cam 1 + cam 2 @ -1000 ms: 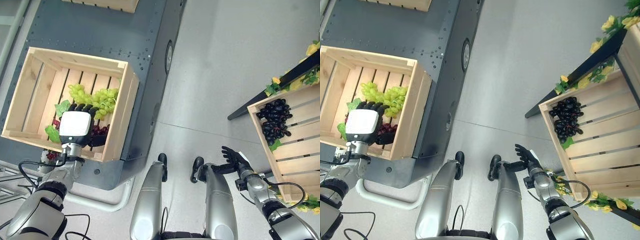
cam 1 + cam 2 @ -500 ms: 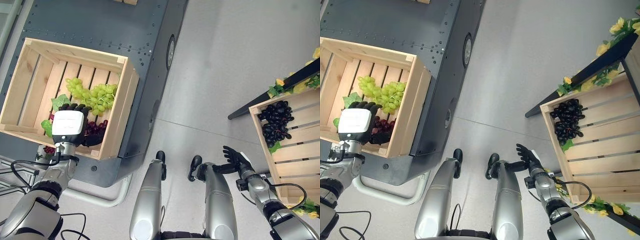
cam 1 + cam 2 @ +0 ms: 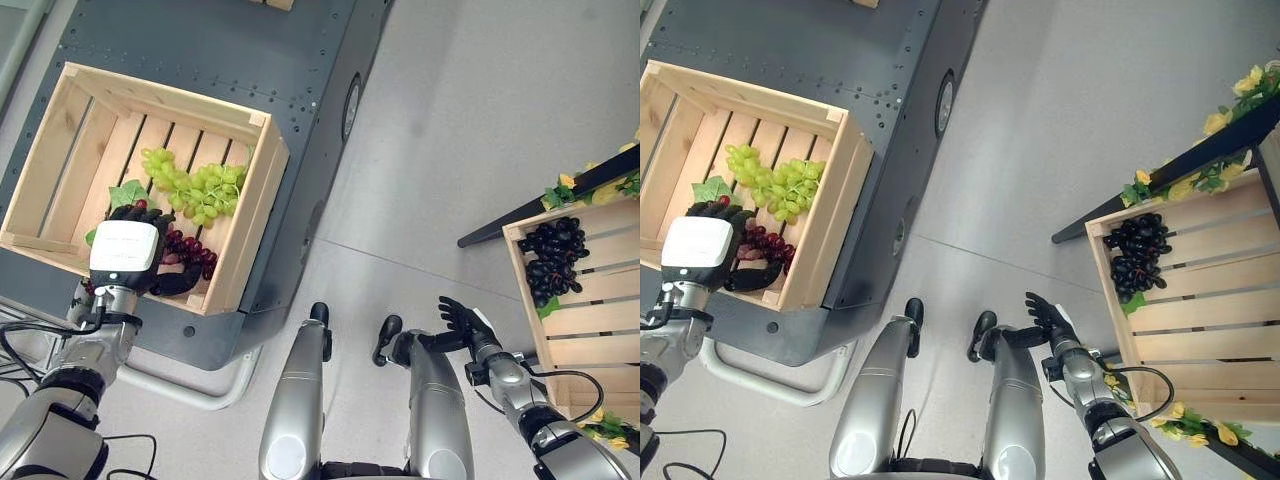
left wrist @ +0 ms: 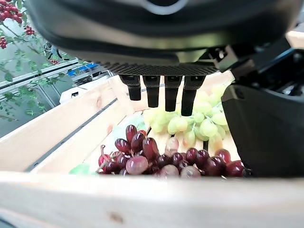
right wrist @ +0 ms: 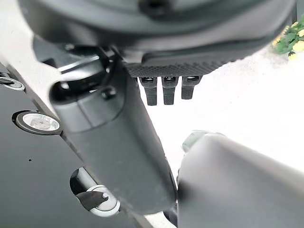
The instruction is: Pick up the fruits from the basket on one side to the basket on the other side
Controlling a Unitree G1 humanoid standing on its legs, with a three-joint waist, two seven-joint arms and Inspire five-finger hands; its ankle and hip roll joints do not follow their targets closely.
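A light wooden crate (image 3: pixel 262 205) stands on a dark grey platform at the left. In it lie a bunch of green grapes (image 3: pixel 195 185) and, nearer to me, a bunch of red grapes (image 3: pixel 190 252). My left hand (image 3: pixel 125 255) hovers in this crate just over the red grapes (image 4: pixel 156 159). Its fingers (image 4: pixel 154 90) are straight and its thumb (image 4: pixel 263 128) stands out beside the bunch, holding nothing. At the right, a second crate (image 3: pixel 590 310) holds a bunch of black grapes (image 3: pixel 555 260). My right hand (image 3: pixel 462 322) hangs open low down, short of that crate.
Green leaves (image 3: pixel 127 192) lie in the left crate beside the grapes. Yellow flowers and foliage (image 3: pixel 565 185) trim the dark stand around the right crate. Pale floor (image 3: pixel 450 130) lies between the two crates.
The camera has shifted. My left hand has drawn back from the green grapes toward the crate's near wall, showing more of the red bunch. The right hand has barely moved.
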